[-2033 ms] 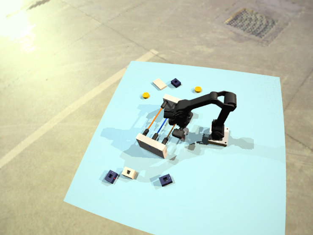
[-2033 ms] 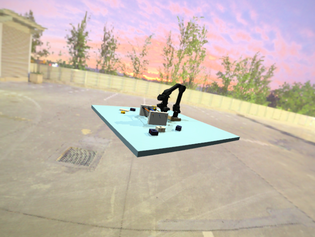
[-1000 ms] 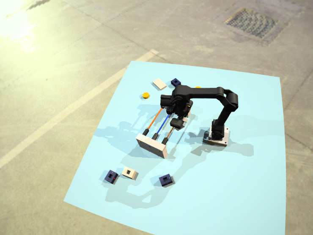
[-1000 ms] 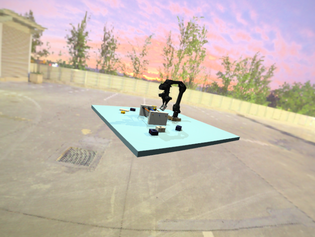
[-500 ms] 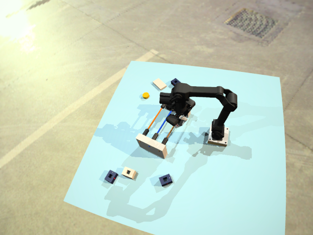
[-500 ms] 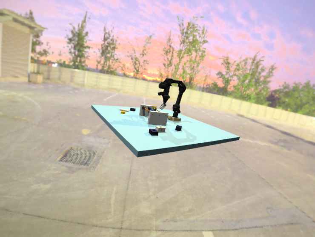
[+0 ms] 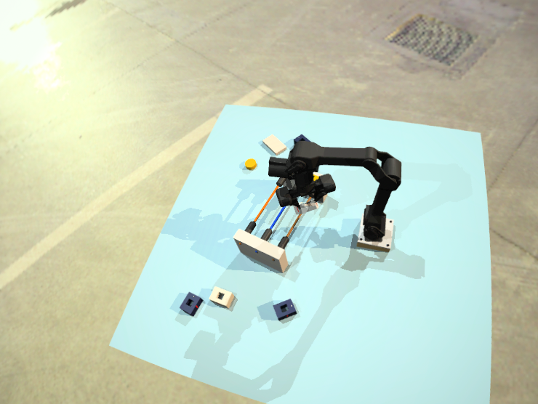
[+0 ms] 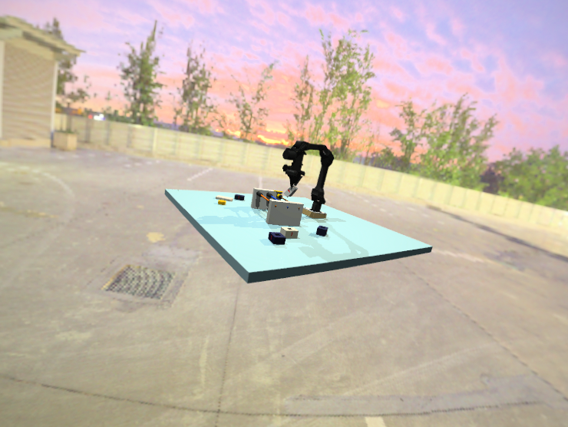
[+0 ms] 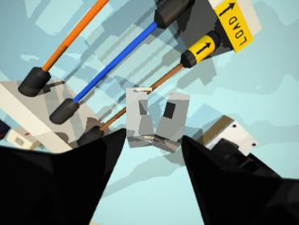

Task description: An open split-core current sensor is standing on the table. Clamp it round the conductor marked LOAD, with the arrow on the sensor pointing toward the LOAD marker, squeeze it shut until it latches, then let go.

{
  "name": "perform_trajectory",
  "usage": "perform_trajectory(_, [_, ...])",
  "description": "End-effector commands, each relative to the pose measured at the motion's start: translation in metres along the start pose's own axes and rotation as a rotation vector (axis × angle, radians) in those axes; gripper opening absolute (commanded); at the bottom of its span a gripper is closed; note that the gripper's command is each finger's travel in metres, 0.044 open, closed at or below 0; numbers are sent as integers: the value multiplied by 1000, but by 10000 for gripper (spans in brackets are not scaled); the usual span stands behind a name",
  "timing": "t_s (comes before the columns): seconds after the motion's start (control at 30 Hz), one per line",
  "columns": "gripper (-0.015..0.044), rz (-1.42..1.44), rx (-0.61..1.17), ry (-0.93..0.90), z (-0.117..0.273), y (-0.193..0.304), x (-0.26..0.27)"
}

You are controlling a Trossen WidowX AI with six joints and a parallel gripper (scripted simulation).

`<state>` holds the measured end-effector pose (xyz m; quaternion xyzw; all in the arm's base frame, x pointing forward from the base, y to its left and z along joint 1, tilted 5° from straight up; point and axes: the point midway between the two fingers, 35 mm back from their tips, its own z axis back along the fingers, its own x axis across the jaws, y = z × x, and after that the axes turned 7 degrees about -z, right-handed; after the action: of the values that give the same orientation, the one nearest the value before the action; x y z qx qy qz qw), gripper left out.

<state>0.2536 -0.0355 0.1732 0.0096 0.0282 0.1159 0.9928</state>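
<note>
Jaws: closed on the open sensor (image 7: 306,208) (image 8: 290,190) (image 9: 135,121), held well apart by its width.
Sensor: off the desk (image 7: 413,338) (image 8: 385,243) (image 9: 141,206), tilted in the exterior view; its two halves splay in a V that opens toward 12 o'clock in the wrist view. Its arrow cannot be made out.
Brown conductor (image 7: 293,227) (image 9: 166,78): the LOAD one, crossing behind the sensor's left-hand half in the wrist view, from 2 o'clock to 8; contact cannot be told.
LOAD marker (image 7: 315,177) (image 9: 236,28): yellow, toward 1 o'clock of the sensor in the wrist view, beyond a yellow arrow sleeve (image 9: 202,48).
Other conductors: the blue conductor (image 7: 277,218) (image 9: 115,65), then the orange conductor (image 7: 265,203) (image 9: 73,38), toward 10 o'clock in the wrist view.
End block (image 7: 260,252) (image 8: 284,213) (image 9: 40,113): upright, toward 7 o'clock of the sensor from the top.
Arm base (image 7: 387,248) (image 8: 321,215) (image 9: 246,135): toward 4 o'clock from the top.
Loose blocks, top view: two navy and one cream beyond the end block, between 6 and 8 o'clock.
Yellow disc (image 7: 251,163) (image 8: 221,202): toward 10 o'clock from the top.
</note>
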Motion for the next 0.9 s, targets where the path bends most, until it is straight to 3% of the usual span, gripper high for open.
perform_trajectory(0.0, [0,-126,1,-4,0,-4,6])
perform_trajectory(0.6, [0,-766,2,-6,-5,-19,24])
perform_trajectory(0.87, [0,-790,2,-6,-11,-20,25])
